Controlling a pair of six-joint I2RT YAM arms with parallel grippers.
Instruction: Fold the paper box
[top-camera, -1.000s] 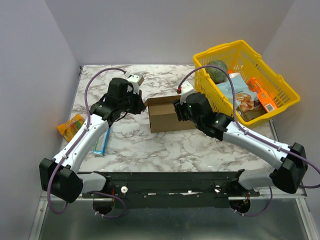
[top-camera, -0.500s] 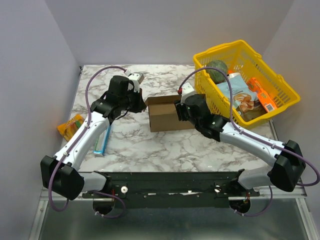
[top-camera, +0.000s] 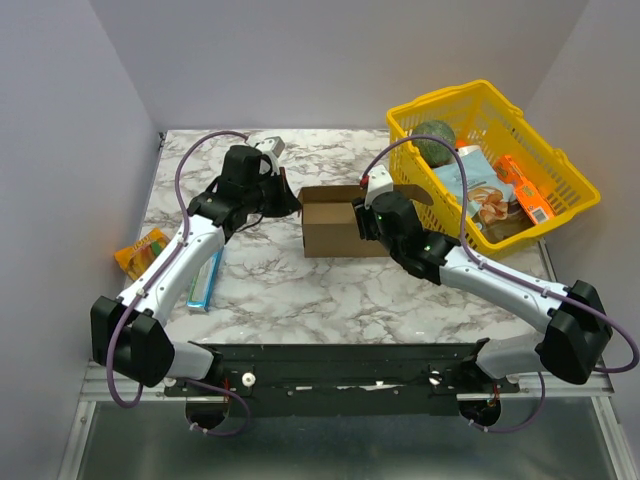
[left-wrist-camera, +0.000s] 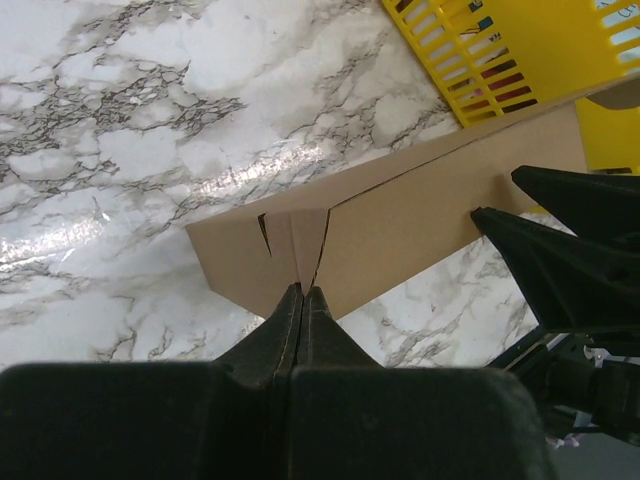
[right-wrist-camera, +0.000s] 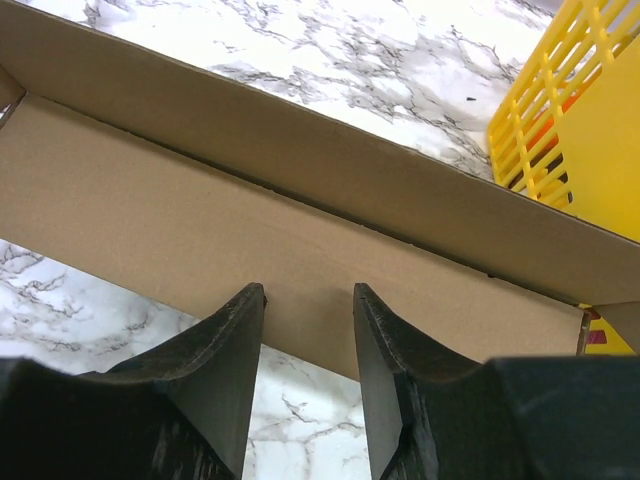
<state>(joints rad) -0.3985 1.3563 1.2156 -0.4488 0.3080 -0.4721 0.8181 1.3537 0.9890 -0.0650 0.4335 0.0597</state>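
Observation:
The paper box (top-camera: 330, 232) is a brown cardboard mailer, partly set up in the middle of the marble table. In the left wrist view its side wall (left-wrist-camera: 400, 225) shows slits and a small tab. My left gripper (top-camera: 291, 201) is at the box's left end. Its fingers are shut, their tips (left-wrist-camera: 303, 291) pressed against that wall, with nothing seen between them. My right gripper (top-camera: 365, 214) is at the middle of the box's near side. It stands open (right-wrist-camera: 308, 292), both tips touching the long cardboard panel (right-wrist-camera: 200, 240). The right fingers (left-wrist-camera: 545, 255) also show in the left wrist view.
A yellow plastic basket (top-camera: 437, 97) with a green round item and several cartons stands close to the box's right end, also seen as basket (right-wrist-camera: 560, 100). An orange packet (top-camera: 140, 250) and a blue-green carton (top-camera: 203, 282) lie at the left, by the left arm.
The box has slid a little away from the arms and a flap now stands up at its right end. The left gripper followed to the right; the right jaws narrowed slightly.

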